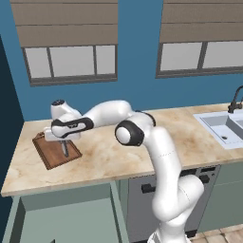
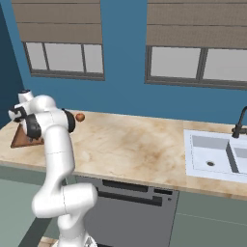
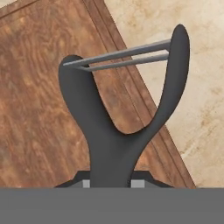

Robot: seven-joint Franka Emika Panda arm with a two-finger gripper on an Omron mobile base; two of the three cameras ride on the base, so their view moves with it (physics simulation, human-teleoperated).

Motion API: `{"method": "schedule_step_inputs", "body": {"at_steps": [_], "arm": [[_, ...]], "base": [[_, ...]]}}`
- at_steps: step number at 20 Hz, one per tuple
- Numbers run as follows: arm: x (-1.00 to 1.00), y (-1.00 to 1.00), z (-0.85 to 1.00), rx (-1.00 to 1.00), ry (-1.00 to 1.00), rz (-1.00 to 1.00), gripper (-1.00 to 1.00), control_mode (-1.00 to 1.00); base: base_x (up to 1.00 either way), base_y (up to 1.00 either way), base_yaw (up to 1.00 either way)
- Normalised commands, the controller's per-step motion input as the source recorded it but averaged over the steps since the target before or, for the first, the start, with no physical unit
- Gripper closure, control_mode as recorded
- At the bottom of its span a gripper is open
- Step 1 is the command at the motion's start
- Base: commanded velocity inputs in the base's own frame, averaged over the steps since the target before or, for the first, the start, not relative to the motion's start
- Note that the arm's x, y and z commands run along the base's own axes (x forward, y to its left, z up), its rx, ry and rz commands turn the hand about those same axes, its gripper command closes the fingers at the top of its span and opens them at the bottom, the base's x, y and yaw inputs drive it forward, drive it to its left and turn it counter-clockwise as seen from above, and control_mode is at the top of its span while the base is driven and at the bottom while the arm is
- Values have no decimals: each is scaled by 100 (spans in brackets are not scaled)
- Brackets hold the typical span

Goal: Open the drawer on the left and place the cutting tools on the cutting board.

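A dark grey Y-shaped cutting tool (image 3: 114, 144) with a thin metal blade across its fork is held by the handle in my gripper (image 3: 112, 183), which is shut on it. It hangs tip-down just above the reddish-brown cutting board (image 1: 50, 154), near the board's right rim; I cannot tell if it touches. In the left base view the gripper (image 1: 64, 144) is over the board at the counter's left end, with the tool (image 1: 65, 151) below it. The sage drawer (image 1: 71, 216) under the counter stands pulled out. A corner of the board (image 2: 20, 140) peeks from behind the arm.
A small orange-red ball (image 2: 80, 116) lies on the marble counter (image 1: 118, 156) behind my arm. A white sink (image 1: 223, 127) with a dark faucet (image 1: 235, 99) is at the right. A dark dishwasher panel (image 2: 130, 212) sits below the counter; the blue wall stands close behind.
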Motion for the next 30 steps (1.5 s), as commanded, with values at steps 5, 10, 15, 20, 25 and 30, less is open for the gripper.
{"method": "schedule_step_inputs", "body": {"at_steps": [5, 10, 15, 20, 25, 30], "arm": [[8, 0, -3, 0, 0, 0, -100, -100], [0, 0, 0, 0, 0, 0, -100, -100], [-25, -5, 0, 0, 0, 0, -100, -100], [-53, -9, 0, 0, 0, 1, -100, -100], [-63, -21, 0, 0, 0, 6, -100, -100], [-56, -31, 2, 0, 0, 6, -100, -100]], "base": [[0, 0, 0], [0, 0, 0], [0, 0, 0], [0, 0, 0], [0, 0, 0], [0, 0, 0]]}}
